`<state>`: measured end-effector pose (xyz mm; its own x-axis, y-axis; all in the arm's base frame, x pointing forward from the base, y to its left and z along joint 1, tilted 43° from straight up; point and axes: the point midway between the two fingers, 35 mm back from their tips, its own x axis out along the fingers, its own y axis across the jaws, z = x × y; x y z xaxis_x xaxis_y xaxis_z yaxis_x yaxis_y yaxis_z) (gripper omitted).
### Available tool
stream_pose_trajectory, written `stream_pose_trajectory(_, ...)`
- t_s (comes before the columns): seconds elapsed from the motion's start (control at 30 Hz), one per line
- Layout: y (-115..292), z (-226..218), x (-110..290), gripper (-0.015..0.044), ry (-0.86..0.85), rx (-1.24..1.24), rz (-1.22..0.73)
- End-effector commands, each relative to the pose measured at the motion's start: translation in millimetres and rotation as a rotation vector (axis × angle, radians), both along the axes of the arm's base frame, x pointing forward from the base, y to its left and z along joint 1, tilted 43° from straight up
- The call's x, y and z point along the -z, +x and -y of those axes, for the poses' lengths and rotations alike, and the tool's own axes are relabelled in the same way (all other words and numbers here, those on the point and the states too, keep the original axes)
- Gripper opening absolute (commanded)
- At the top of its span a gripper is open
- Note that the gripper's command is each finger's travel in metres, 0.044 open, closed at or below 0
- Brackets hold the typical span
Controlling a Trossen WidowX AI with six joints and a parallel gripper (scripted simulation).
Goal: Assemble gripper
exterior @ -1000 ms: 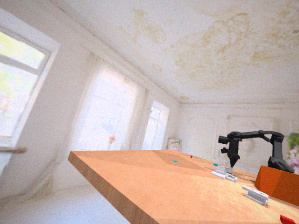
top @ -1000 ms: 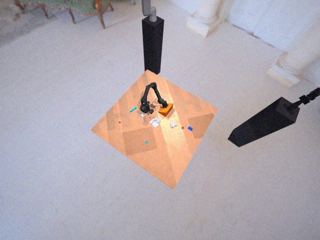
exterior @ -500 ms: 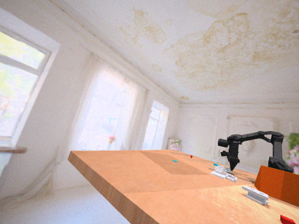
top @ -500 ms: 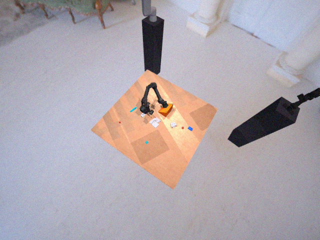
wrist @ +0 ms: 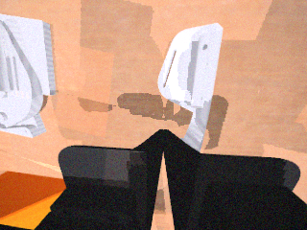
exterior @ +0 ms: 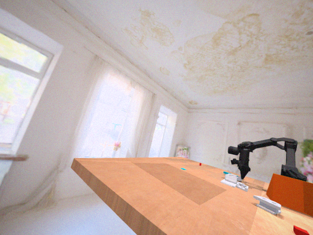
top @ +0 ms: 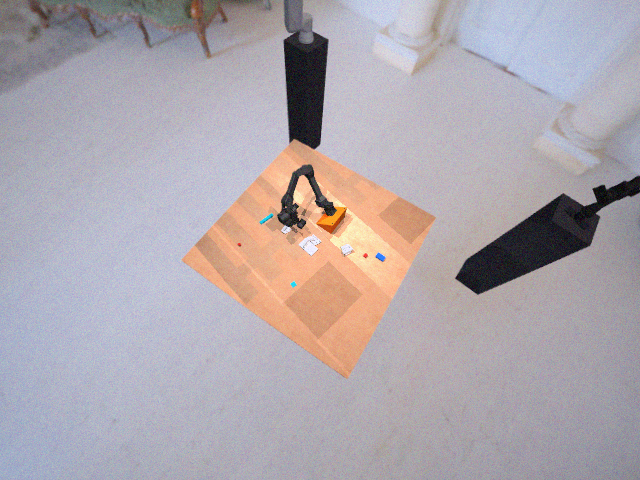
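Observation:
My gripper [exterior: 242, 177] [wrist: 163, 133] is shut and empty, pointing down low above the table, its tips meeting. A loose white jaw-like part [top: 285, 230] [wrist: 208, 62] lies just beyond the tips; its narrow end is partly hidden behind the right finger in the wrist view. A white cluster [top: 309, 249] [exterior: 230, 178] [wrist: 35, 79] stands to the left in the wrist view, a rounded piece over a flat plate; I cannot tell how its parts are joined. Another white part [top: 346, 250] [exterior: 267, 205] stands apart, with flanges above and below; which part it is stays unclear.
An orange block [top: 330, 221] [exterior: 290, 194] [wrist: 29, 192] stands beside the arm base. A teal bar [top: 266, 219] lies beyond the loose white part. A cyan tile [top: 293, 284] [exterior: 183, 169], red pieces [top: 239, 244] [top: 365, 255] and a blue block [top: 380, 256] lie farther out.

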<state>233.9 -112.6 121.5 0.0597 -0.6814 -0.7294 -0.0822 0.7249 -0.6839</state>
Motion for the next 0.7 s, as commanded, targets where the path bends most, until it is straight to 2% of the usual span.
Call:
stream_pose_trajectory(0.0, 1.2, 4.7, -4.2, 0.0, 0.002, -0.002, -0.001)
stream_pose_trajectory(0.67, 3.6, 28.0, -26.3, 0.0, 0.0, -0.003, 0.0)
